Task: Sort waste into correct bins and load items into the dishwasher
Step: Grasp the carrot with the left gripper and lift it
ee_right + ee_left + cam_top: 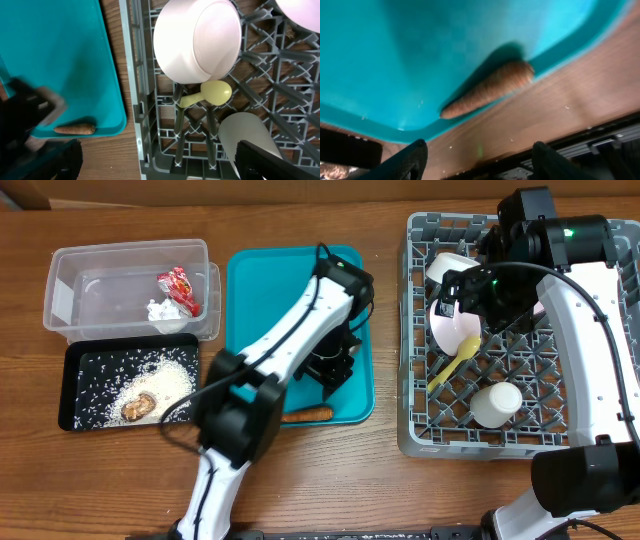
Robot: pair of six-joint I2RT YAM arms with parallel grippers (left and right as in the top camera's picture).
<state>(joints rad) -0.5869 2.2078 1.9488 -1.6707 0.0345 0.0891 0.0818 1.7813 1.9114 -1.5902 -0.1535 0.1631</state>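
Wooden table [100, 480] with clear tub [60, 300], black tray [90, 358], teal tray [260, 310], grey dish rack [415, 380].

Carrot [306, 415] on teal tray [250, 300], spoon [455, 365] in rack [418, 435]

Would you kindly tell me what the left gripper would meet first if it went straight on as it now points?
Most likely the carrot, lying against the rim of the teal tray, roughly centred ahead of the open left gripper. Depth is unclear, so that rim might be touched first.
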